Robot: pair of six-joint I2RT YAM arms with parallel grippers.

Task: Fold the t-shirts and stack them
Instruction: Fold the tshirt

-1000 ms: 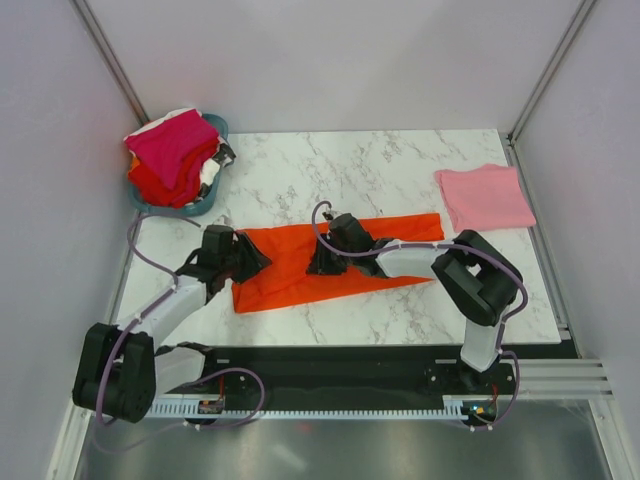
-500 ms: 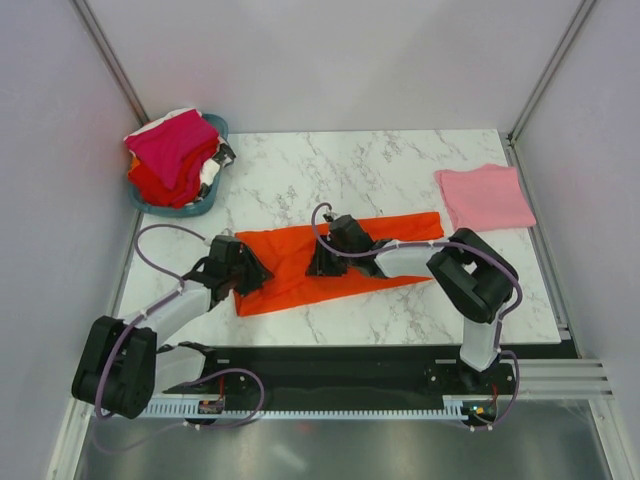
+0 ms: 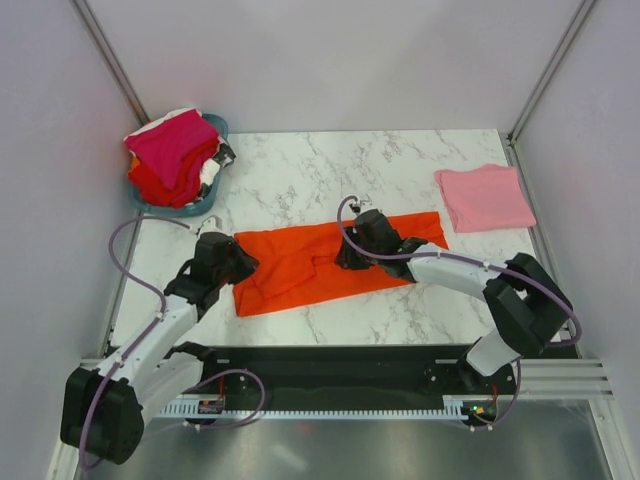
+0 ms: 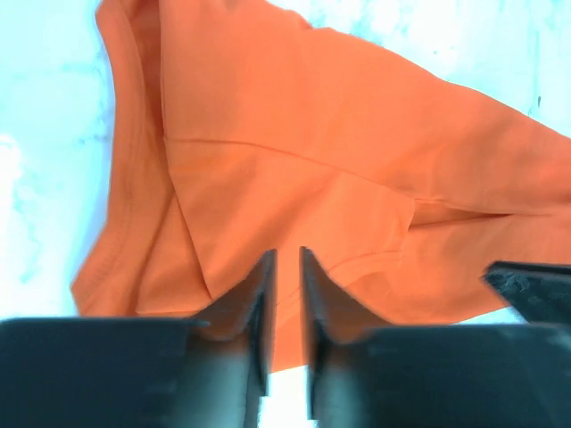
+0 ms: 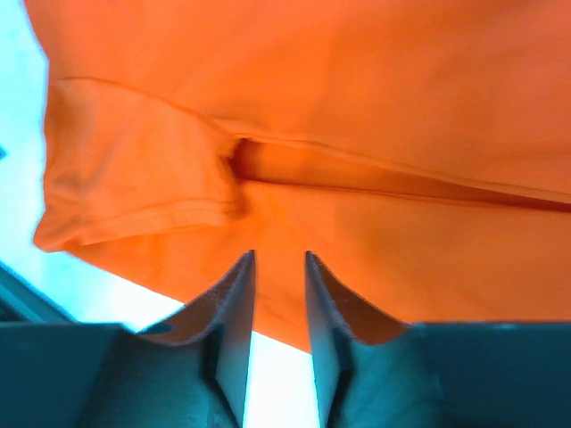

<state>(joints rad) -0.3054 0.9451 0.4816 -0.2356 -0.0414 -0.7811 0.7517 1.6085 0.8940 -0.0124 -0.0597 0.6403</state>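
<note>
An orange-red t-shirt (image 3: 292, 272) lies stretched out as a long band across the middle of the marble table. My left gripper (image 3: 238, 263) is over its left end, raised above the cloth. In the left wrist view the shirt (image 4: 294, 152) fills the frame and the left gripper (image 4: 287, 252) is open by a narrow gap over the near hem, with nothing caught between its fingers. My right gripper (image 3: 348, 257) is low over the shirt's middle. In the right wrist view it (image 5: 279, 254) is open above the near hem of the shirt (image 5: 357, 107), beside a folded sleeve (image 5: 134, 169).
A folded light pink t-shirt (image 3: 485, 197) lies at the table's right edge. A teal basket (image 3: 222, 130) at the back left holds a heap with a magenta shirt (image 3: 170, 142) on top of red and white ones. Side walls close in the table on both sides.
The right gripper slid right along the shirt as its elbow swung out to the right, and its jaws widened slightly. The left gripper shifted a little back toward the shirt's left end and its jaws narrowed.
</note>
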